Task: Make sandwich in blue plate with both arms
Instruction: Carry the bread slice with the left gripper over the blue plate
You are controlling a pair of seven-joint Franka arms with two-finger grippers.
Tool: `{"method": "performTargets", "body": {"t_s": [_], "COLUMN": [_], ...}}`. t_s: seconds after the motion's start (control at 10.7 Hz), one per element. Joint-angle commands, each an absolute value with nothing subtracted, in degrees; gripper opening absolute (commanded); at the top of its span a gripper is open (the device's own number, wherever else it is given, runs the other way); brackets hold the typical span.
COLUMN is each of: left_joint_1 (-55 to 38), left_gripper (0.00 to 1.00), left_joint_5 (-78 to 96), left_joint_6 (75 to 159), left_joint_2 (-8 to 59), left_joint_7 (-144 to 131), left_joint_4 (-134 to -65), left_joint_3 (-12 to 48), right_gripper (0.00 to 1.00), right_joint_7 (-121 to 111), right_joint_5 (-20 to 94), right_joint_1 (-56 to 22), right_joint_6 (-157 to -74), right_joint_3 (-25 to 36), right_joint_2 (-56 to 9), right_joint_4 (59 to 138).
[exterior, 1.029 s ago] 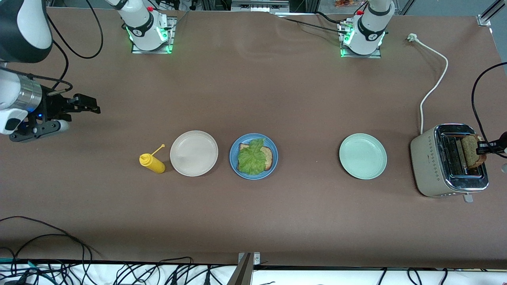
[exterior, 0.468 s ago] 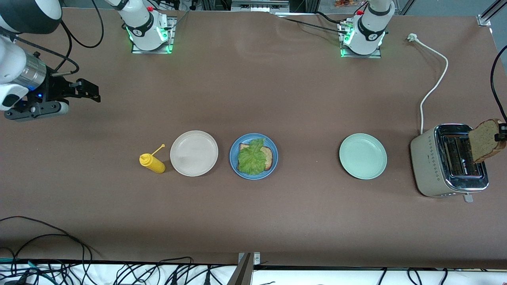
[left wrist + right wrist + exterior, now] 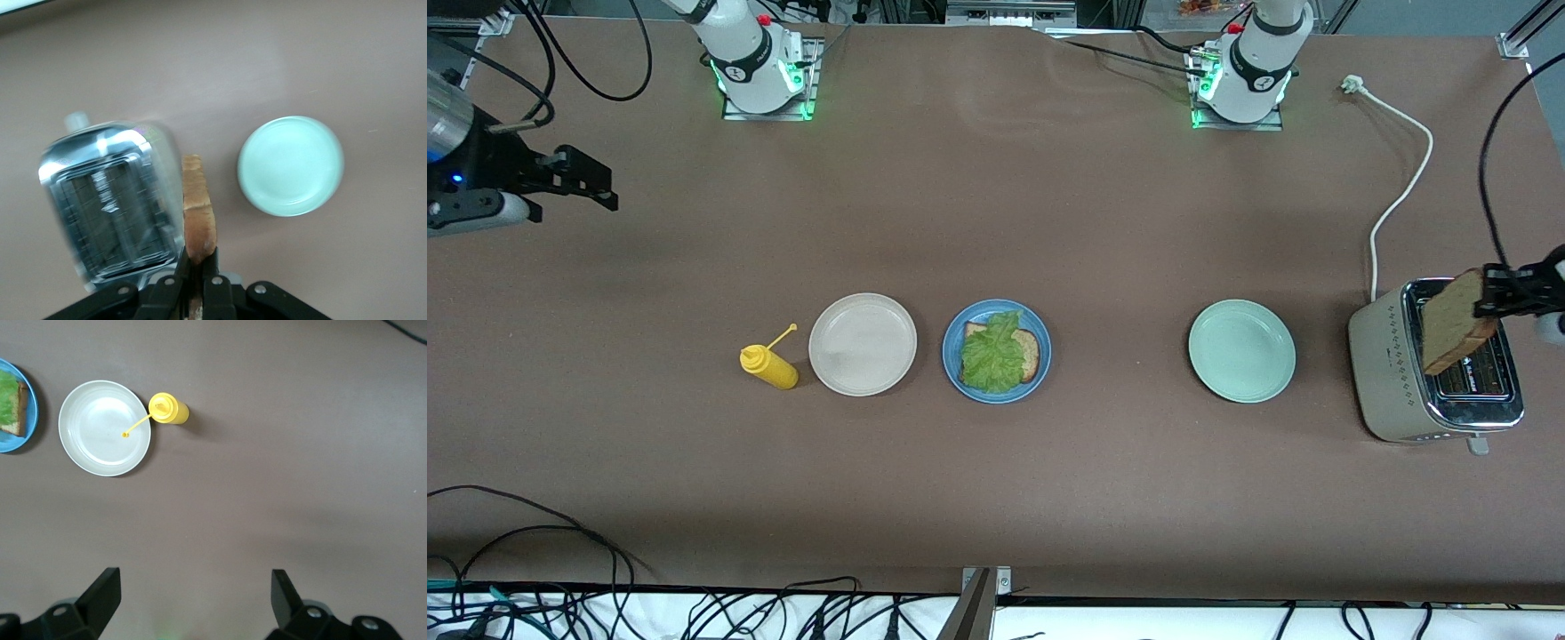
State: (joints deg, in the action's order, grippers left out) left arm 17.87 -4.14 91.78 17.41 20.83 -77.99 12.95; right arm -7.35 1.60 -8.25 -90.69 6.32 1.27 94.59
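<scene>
The blue plate [image 3: 1043, 356] sits mid-table with one toast slice [image 3: 1032, 354] and a green lettuce leaf [image 3: 990, 356] on it; its edge also shows in the right wrist view [image 3: 32, 410]. My left gripper [image 3: 1489, 295] is shut on a second brown toast slice [image 3: 1451, 332] and holds it upright above the toaster [image 3: 1396, 382]. In the left wrist view the slice [image 3: 199, 213] stands edge-on between the fingers, beside the toaster [image 3: 107, 207]. My right gripper [image 3: 596, 187] is open and empty, up over the right arm's end of the table; it also shows in the right wrist view [image 3: 193, 597].
A beige-white plate [image 3: 863, 344] and a yellow squeeze bottle [image 3: 769, 366] stand beside the blue plate toward the right arm's end. A pale mint-green plate [image 3: 1241, 350] lies between the blue plate and the toaster. A white cord [image 3: 1400, 196] runs from the toaster.
My left gripper lifted the toast slice out of the toaster slot and carried it slightly toward the mint plate. My right gripper has drawn back toward the bases' edge of the table.
</scene>
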Motion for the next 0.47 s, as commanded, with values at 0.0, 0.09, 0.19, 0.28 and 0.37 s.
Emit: {"method": "performTargets", "body": {"t_s": [0.0, 0.09, 0.19, 0.28, 0.37], "left_joint_1": [17.67, 16.62, 15.83, 14.52, 13.46], "left_gripper": [0.00, 0.00, 0.00, 0.00, 0.00], "left_joint_5": [5.59, 8.93, 11.92, 15.52, 19.82], "left_joint_6": [90.88, 90.79, 90.70, 90.70, 90.70], "left_joint_2": [17.31, 17.92, 19.15, 20.47, 22.13], "left_joint_7": [19.09, 17.68, 17.41, 17.58, 17.67], "left_joint_4": [-78.13, -78.83, -79.01, -79.01, -79.01], "left_joint_3": [15.72, 16.34, 16.43, 16.44, 16.44], "right_gripper": [1.00, 1.00, 1.00, 1.00, 1.00], "right_joint_7": [-8.70, -9.92, -12.72, -16.83, -21.66], "right_joint_5": [1.06, 0.88, 1.23, 1.32, 2.62], "right_joint_1": [-7.82, -7.47, -6.77, -6.68, -6.59], "right_joint_6": [-89.39, -89.30, -89.30, -89.64, -89.74], "right_joint_3": [6.77, 6.94, 8.25, 9.91, 12.28], "right_joint_2": [-0.16, -1.05, -1.75, -2.11, -2.63], "right_joint_4": [90.45, 88.70, 88.42, 88.07, 88.07]}}
